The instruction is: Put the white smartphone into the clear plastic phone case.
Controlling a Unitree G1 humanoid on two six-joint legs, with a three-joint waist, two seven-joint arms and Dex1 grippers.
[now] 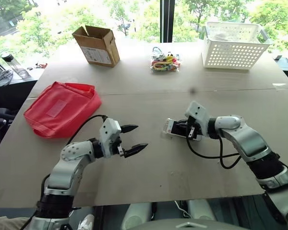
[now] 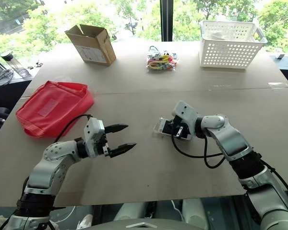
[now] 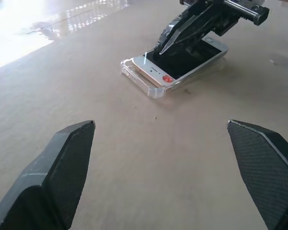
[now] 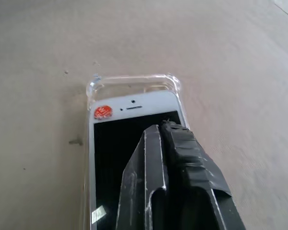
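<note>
Left gripper (image 1: 133, 139) hovers near, jaws spread, empty. Right gripper (image 4: 165, 132), fingers together, presses white smartphone (image 3: 182, 60) lying partly in clear plastic phone case (image 3: 146, 81) mid-table. Advice: push evenly until corners seat.

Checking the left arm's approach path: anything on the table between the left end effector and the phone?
Nothing visible. Bare table lies between the open left end effector and the phone, which sits in the clear case. The shut right end effector is on the phone's screen.
</note>
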